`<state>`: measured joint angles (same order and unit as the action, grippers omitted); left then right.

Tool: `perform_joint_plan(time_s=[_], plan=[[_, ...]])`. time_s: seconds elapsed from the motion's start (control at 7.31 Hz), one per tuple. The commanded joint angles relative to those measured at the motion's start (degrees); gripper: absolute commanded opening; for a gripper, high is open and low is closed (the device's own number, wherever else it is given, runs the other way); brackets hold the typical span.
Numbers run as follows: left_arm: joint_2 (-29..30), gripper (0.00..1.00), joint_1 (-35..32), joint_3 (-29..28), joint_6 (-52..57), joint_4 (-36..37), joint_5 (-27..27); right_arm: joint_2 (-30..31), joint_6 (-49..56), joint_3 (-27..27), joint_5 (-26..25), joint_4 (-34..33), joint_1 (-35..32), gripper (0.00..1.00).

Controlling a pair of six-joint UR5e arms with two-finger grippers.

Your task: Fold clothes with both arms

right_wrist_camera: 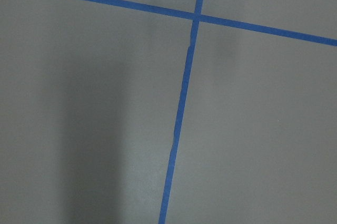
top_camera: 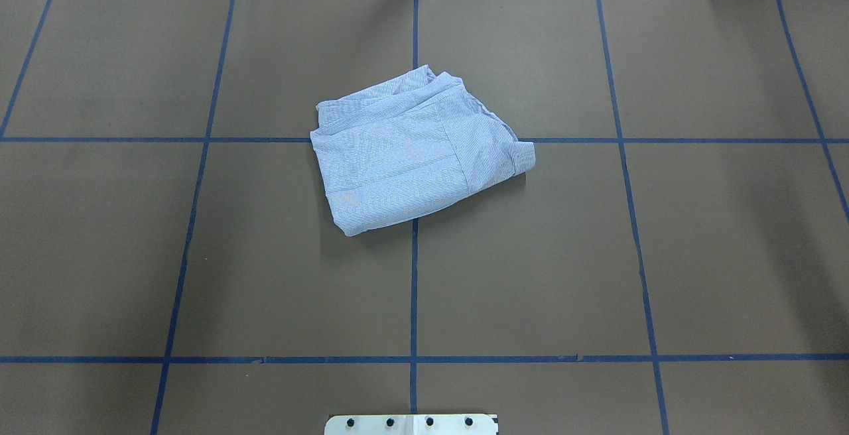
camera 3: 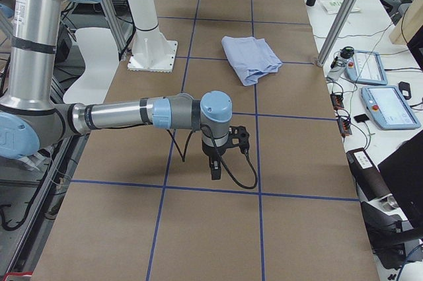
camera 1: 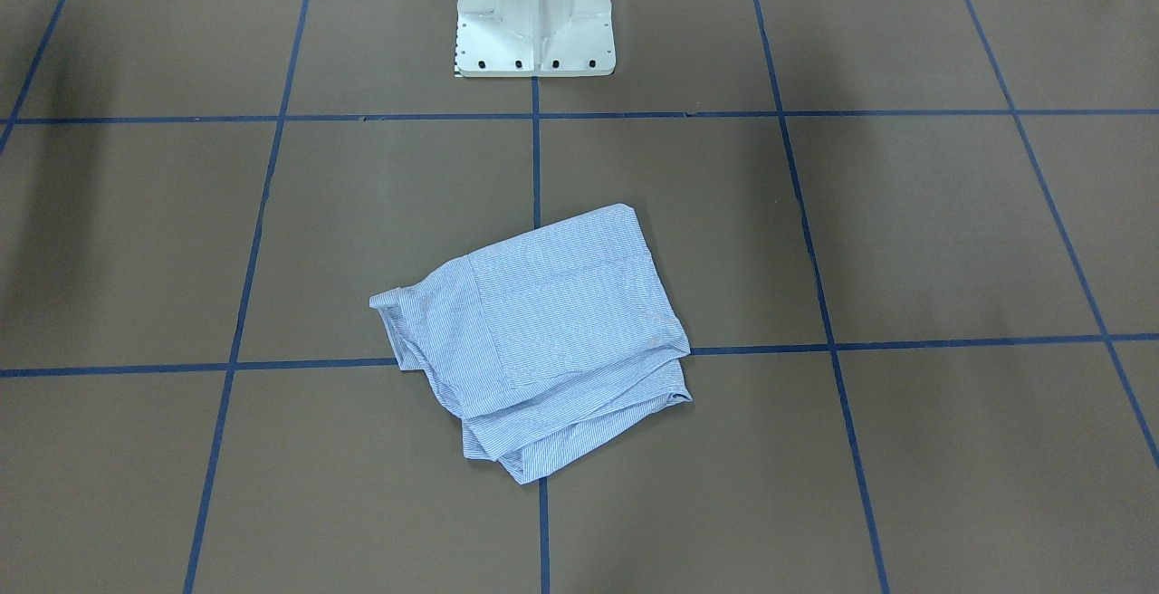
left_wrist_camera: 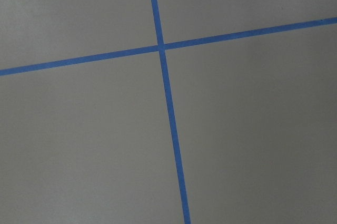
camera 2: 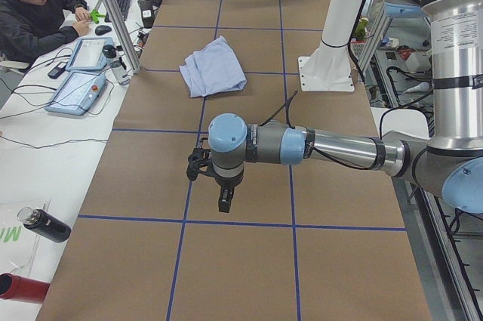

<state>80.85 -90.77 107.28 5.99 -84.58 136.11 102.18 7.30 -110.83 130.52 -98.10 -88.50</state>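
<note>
The clothes are one light-blue striped shirt [camera 1: 543,331], folded into a compact, slightly rumpled bundle near the table's middle [top_camera: 414,156]. It also shows far up the table in both side views [camera 2: 213,66] [camera 3: 251,57]. The left arm reaches out low over the brown table, its gripper [camera 2: 225,200] pointing down well short of the shirt. The right arm does the same at the other end, its gripper [camera 3: 215,168] also far from the shirt. I cannot tell whether either gripper is open or shut. Both wrist views show only bare table with blue tape lines.
The white pedestal [camera 1: 534,23] stands at the robot's edge of the table [top_camera: 199,256], which is gridded with blue tape. A person [camera 2: 30,11] sits at a side desk with control pendants [camera 2: 79,79] [camera 3: 390,106]. Metal posts [camera 2: 113,19] [camera 3: 344,10] stand along the far edge.
</note>
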Motion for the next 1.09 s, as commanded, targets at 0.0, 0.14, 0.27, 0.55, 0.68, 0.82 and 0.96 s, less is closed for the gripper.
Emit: perform_joint_plan(time_s=[0.0,0.14,0.27,0.55,0.68,0.82,0.96], plan=[[-0.16,1.0,-0.19,0.99,-0.1,0.12,-0.67,1.18,0.09,0.0,-0.09,1.32,-0.01,1.0],[-0.25,1.0,-0.11,1.61,-0.01,-0.05,-1.37,1.88,-0.09,0.35,-0.09,3.86,-0.01,1.0],[-0.16,1.0,-0.02,1.96,-0.01,-0.06,-1.2,2.06,-0.09,0.26,0.0,4.23,-0.01,1.0],[-0.25,1.0,-0.11,1.96,-0.01,-0.06,-1.29,2.06,-0.09,0.0,0.0,4.32,-0.01,1.0],[-0.25,1.0,-0.11,1.96,-0.01,-0.06,-1.29,2.06,-0.18,-0.09,0.0,4.32,-0.01,1.0],[-0.25,1.0,-0.11,1.96,-0.01,-0.06,-1.2,2.06,-0.18,-0.09,0.0,4.32,-0.01,1.0],[-0.25,1.0,-0.11,2.14,-0.01,-0.06,-1.2,2.06,-0.18,0.0,0.0,4.32,-0.01,1.0]])
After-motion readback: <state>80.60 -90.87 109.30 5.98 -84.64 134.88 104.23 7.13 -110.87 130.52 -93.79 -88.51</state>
